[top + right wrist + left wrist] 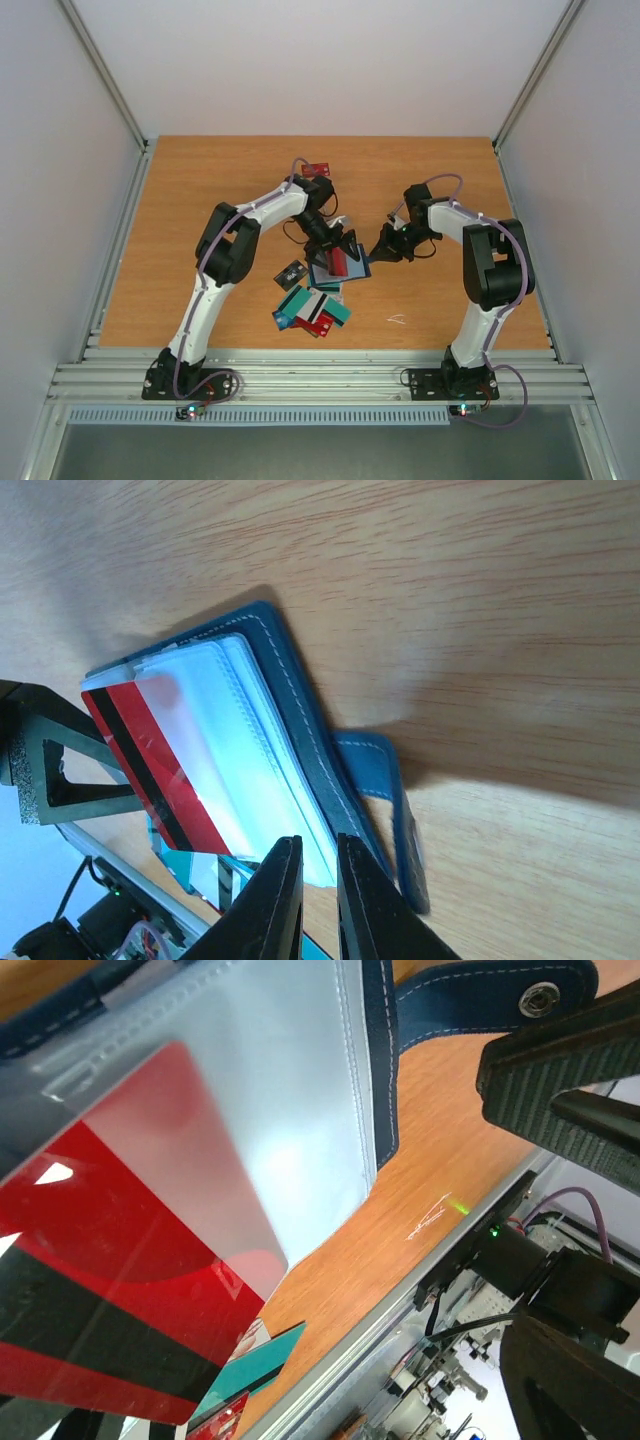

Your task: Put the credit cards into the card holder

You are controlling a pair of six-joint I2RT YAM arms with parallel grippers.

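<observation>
The card holder point(322, 277) lies open mid-table, navy outside point(290, 685), pale clear pockets inside point(300, 1080). A red credit card point(110, 1260) with a black stripe sits partway in one pocket, its outer end sticking out point(150, 750). My left gripper point(340, 245) stands open over it, fingers point(560, 1070) wide apart and off the card. My right gripper point(318, 855) is nearly shut just off the holder's right edge, beside the snap strap point(385, 780). More credit cards, teal, red and white, lie in a loose pile point(312, 308) in front of the holder.
A dark card point(291, 272) lies left of the holder. Another red card point(316, 168) rests further back, behind the left arm. A small white scrap point(397, 320) lies right of the pile. The table's metal front rail point(320, 375) runs close in front of the pile.
</observation>
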